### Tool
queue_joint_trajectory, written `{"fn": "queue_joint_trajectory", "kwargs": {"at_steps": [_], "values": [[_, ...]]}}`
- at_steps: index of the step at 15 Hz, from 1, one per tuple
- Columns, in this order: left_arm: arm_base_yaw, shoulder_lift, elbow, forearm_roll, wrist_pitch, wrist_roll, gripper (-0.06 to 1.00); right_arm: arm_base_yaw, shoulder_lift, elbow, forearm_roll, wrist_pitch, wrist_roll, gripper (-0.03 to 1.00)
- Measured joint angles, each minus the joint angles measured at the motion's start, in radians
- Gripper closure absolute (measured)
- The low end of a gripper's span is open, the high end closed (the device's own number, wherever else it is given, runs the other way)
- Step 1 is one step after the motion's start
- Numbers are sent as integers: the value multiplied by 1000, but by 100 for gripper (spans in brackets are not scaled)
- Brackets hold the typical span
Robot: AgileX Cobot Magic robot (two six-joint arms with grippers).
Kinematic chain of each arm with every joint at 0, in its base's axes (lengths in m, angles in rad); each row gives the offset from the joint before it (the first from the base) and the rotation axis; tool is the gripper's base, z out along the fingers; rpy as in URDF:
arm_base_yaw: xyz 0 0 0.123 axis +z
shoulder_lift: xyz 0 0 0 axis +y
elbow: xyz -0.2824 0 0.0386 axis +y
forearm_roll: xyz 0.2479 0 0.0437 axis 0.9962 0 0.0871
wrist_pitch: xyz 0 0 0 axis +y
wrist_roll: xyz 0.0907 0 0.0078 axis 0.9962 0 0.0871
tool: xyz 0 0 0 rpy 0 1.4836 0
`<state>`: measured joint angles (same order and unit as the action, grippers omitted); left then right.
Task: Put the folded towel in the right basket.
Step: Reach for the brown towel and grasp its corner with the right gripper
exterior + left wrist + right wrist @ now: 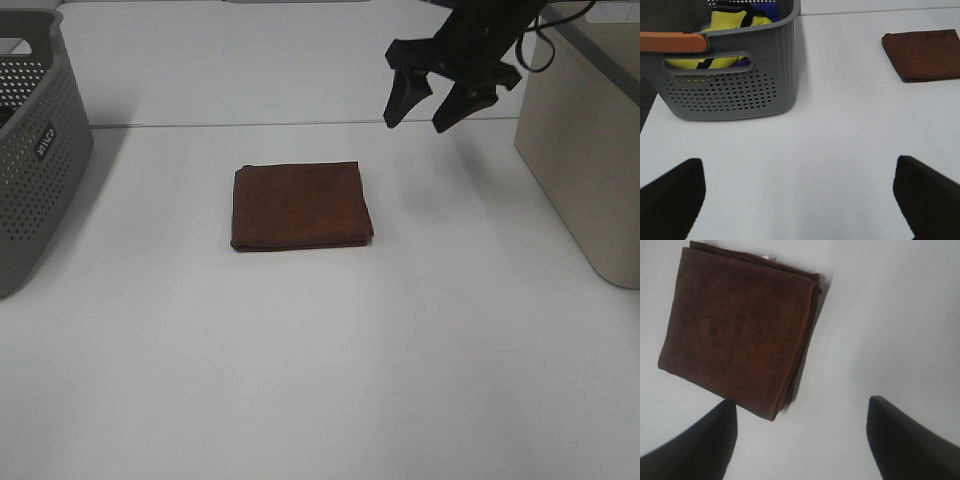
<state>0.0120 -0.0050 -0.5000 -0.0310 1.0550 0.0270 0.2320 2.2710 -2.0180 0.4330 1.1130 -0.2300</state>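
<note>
The brown towel (302,206) is lying flat on the table (300,380), left of the tan basket (590,170). The right gripper (417,122) is hanging wide open near it, holding nothing. The left gripper (800,205) is wide open too, empty. Only the left wrist view is showing yellow things (730,22) in the grey basket (740,95).

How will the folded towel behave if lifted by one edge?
Probably floppy: the towel is layered cloth, so an edge pinch likely unfolds it. Likely light, lying thin and flat. Pushed, it should bunch or slide on the table, not roll.
</note>
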Motion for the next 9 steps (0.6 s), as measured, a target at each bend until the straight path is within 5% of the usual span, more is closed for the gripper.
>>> {"fn": "queue_joint_trajectory", "kwargs": {"at_steps": [9], "values": [[0, 0, 0, 0, 0, 0, -2, 0, 292, -172, 159, 84, 0, 28]]}}
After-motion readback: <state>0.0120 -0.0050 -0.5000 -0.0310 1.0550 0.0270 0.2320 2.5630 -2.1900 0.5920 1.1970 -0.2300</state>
